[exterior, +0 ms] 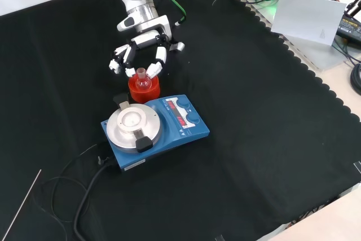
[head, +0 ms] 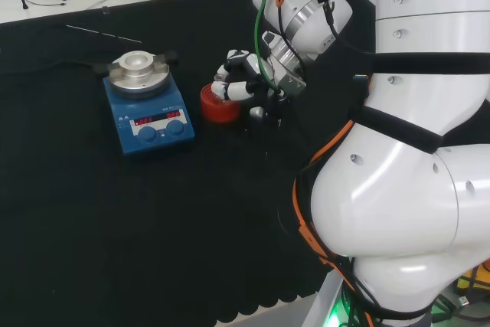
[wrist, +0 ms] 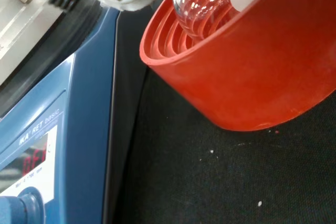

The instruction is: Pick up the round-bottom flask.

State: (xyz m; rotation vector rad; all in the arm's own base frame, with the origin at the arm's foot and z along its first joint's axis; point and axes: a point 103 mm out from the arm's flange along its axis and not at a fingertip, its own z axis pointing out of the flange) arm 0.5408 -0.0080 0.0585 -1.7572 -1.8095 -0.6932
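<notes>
Because a round bottom cannot stand alone, the small clear glass round-bottom flask point(exterior: 142, 78) sits in a red ribbed ring stand point(exterior: 143, 90) beside the blue hotplate stirrer point(exterior: 157, 128) on the black-clothed desk point(exterior: 271, 117), while the black and white hand point(exterior: 138, 49) arches over its neck, fingers point(exterior: 156, 66) spread and curved, holding nothing yet.

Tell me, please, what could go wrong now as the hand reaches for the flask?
The black and white hand curls around the clear glass round-bottom flask without gripping it yet; smooth glass may slip. The flask sits in a red ribbed ring stand, which might lift along with it. The blue hotplate stirrer stands right beside it, so fingers may bump it.
</notes>
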